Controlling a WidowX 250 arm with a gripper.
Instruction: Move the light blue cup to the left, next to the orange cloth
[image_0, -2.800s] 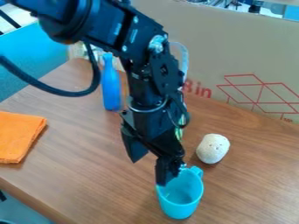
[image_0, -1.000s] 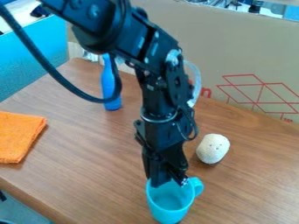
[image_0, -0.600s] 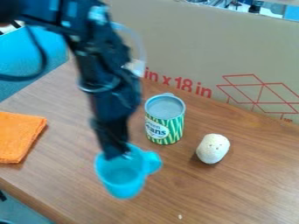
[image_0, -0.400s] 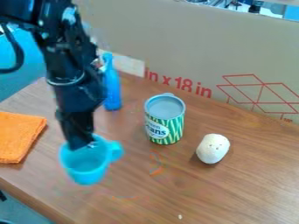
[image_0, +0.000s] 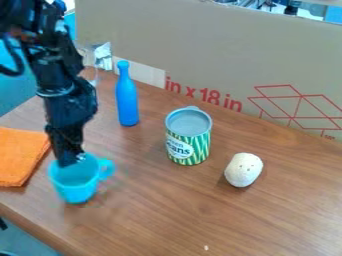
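Light-blue cup (image_0: 75, 192) is over the left side of the wooden worktop (image_0: 180, 210), just beside an orange cloth (image_0: 19, 157). Grey-topped, green-striped can (image_0: 189, 148) stands between a blue bottle (image_0: 127, 102) and a whitish lump (image_0: 244, 170). Big cardboard panel (image_0: 234, 50) behind. Pincer (image_0: 69, 162)'s clamped on the cup's far rim.

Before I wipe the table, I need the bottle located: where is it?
The blue bottle stands left of the can, before the cardboard.
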